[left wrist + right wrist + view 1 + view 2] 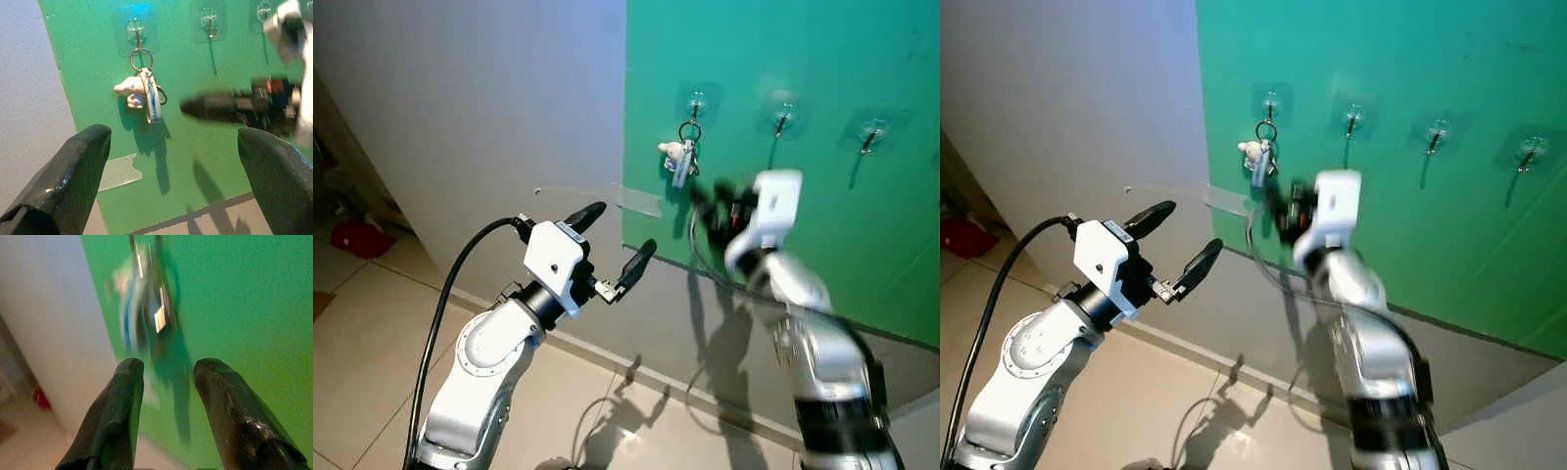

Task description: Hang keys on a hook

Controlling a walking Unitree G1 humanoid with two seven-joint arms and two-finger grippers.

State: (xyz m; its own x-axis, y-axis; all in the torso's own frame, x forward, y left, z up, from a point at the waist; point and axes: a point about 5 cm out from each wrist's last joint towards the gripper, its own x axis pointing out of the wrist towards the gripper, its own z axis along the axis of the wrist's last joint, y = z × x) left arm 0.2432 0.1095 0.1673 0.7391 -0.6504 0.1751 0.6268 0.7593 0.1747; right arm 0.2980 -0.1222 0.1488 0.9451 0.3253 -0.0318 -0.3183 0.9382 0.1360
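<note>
A key ring [681, 157] with a white plush charm and a strap hangs from the leftmost clear hook [695, 101] on the green board [822, 225]. My right gripper [708, 208] is raised just below and to the right of the keys, motion-blurred. In the right wrist view its fingers [122, 401] are apart with nothing between them, and the keys [146, 308] are blurred just ahead. My left gripper [622, 232] is held open lower and to the left, off the board. In its wrist view it faces the hanging keys [144, 90].
More clear hooks [783, 117] [871, 135] sit in a row to the right on the board, all bare. A strip of clear tape [636, 201] crosses the board's left edge onto the grey wall. A red object [352, 237] lies on the tiled floor at far left.
</note>
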